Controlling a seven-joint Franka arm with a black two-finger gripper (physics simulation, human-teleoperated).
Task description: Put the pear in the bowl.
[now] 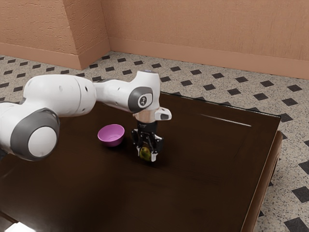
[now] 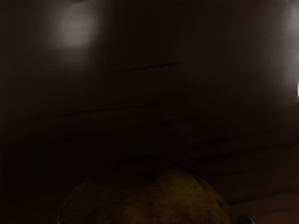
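Note:
Toward the middle of the exterior view, my gripper [image 1: 146,155] points down, its two fingers against opposite sides of the pear [image 1: 145,153], shut on it. The pear is yellow-green with darker patches and sits low by the tabletop; whether it touches the wood I cannot tell. In the wrist view the rounded top of the pear [image 2: 149,198] lies at the lower edge, close under my hand. A magenta bowl [image 1: 111,135] stands upright on the table, apart from the gripper, toward the exterior view's left.
The dark, glossy wooden table [image 1: 203,193] extends around the bowl and the gripper. Its raised far edge [image 1: 227,107] runs behind the arm, with a patterned floor beyond. A bright patch [image 1: 20,227] shows at the exterior view's lower left corner.

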